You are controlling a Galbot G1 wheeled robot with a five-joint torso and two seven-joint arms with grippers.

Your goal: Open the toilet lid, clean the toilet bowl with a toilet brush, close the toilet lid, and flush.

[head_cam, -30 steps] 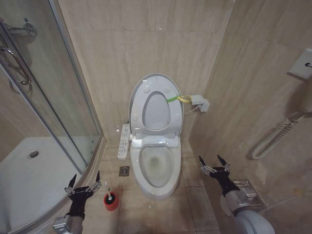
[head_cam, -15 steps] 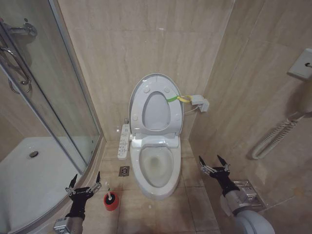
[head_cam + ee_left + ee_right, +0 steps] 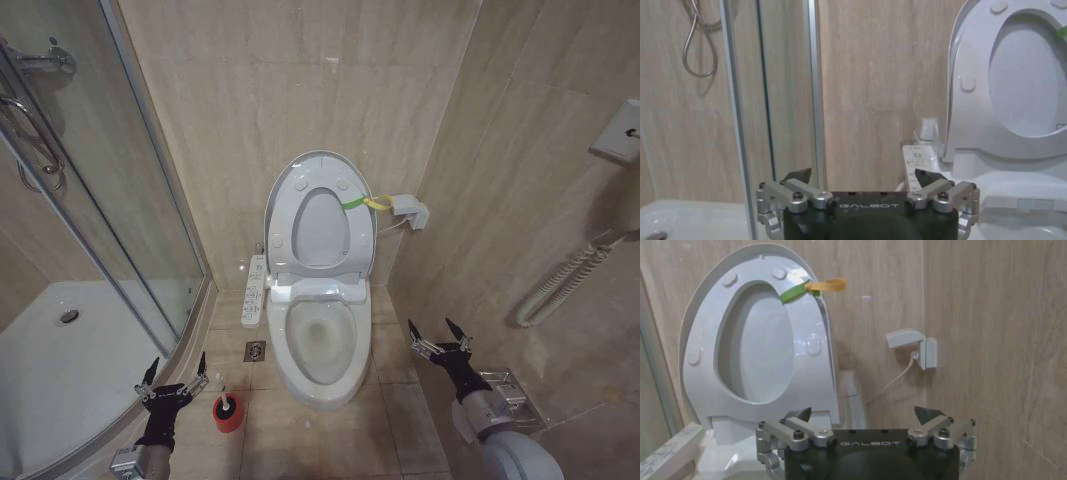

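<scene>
The lid (image 3: 320,215) stands open against the wall; the brush (image 3: 227,407) sits in its red cup on the floor just beside my left hand (image 3: 173,376), spread and empty; I judge it light, best pinched on the thin, slippery handle; my right hand (image 3: 439,335) hovers spread too.

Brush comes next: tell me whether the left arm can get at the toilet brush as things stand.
Probably yes. The open left gripper hovers just beside the toilet brush, with bare floor between them.
</scene>
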